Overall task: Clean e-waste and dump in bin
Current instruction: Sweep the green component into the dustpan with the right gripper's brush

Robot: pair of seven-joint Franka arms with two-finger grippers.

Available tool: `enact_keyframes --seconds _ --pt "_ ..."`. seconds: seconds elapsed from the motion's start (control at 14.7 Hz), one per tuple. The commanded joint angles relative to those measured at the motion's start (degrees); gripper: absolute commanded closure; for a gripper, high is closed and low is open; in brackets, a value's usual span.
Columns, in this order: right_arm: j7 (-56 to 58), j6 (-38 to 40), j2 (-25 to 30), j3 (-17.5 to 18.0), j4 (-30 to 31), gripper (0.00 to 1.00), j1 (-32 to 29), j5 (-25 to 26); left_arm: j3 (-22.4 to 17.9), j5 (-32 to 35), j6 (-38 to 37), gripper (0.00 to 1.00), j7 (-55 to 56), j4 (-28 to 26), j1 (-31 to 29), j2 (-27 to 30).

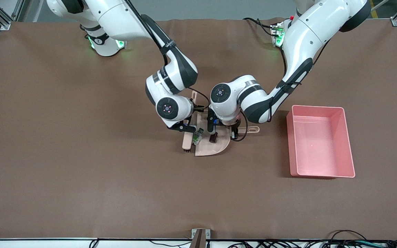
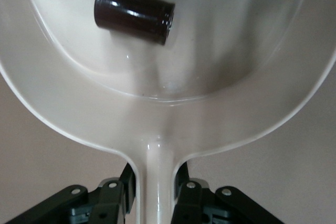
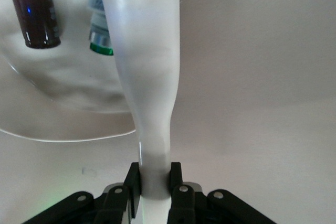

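The beige dustpan [image 1: 215, 148] lies on the brown table. My left gripper [image 1: 234, 132] is shut on its handle, also in the left wrist view [image 2: 156, 179]. The dark blackish part [image 1: 213, 138] lies inside the pan [image 2: 210, 114] and shows clearly there [image 2: 134, 14]. The white-grey part with a green mark [image 1: 197, 136] sits at the pan's open edge, beside the beige brush [image 1: 186, 142]. My right gripper [image 1: 186, 129] is shut on the brush handle [image 3: 156, 179]. In the right wrist view the brush [image 3: 147, 51] partly hides the white-grey part [image 3: 100, 32]; the dark part [image 3: 34, 17] lies beside it.
The pink bin [image 1: 291, 144] stands open-topped toward the left arm's end of the table, apart from the dustpan, and looks empty. A small bracket [image 1: 200, 237] sits at the table edge nearest the front camera.
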State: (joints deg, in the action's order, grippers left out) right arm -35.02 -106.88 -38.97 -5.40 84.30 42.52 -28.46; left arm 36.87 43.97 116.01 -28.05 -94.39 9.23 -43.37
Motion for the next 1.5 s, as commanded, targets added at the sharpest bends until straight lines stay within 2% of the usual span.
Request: enact_keyframes --seconds 0.0,0.27,0.89,1.16,1.43 --pt "2.24 1.15 1.35 0.21 1.04 1.00 -1.30 -0.37 -0.39 0.42 -0.52 0.93 1.33 1.66 1.14 -2.07" --pt "3.02 -2.36 -0.48 0.21 1.13 1.00 -1.21 1.56 -0.48 0.50 -0.52 0.93 1.42 1.58 1.23 -2.24" --pt "4.18 -5.79 -2.86 0.30 1.30 1.00 1.95 1.75 -0.57 0.68 -0.52 0.93 1.69 1.66 1.84 -2.68" --pt "3.47 -11.15 -4.62 0.56 1.13 1.00 3.62 -0.79 -0.57 0.68 -0.52 0.93 1.69 1.66 1.76 -2.68" --pt "1.81 -11.33 -4.98 0.57 0.69 1.00 5.12 -3.44 -0.48 0.68 -0.52 0.93 1.69 1.66 1.76 -2.68"
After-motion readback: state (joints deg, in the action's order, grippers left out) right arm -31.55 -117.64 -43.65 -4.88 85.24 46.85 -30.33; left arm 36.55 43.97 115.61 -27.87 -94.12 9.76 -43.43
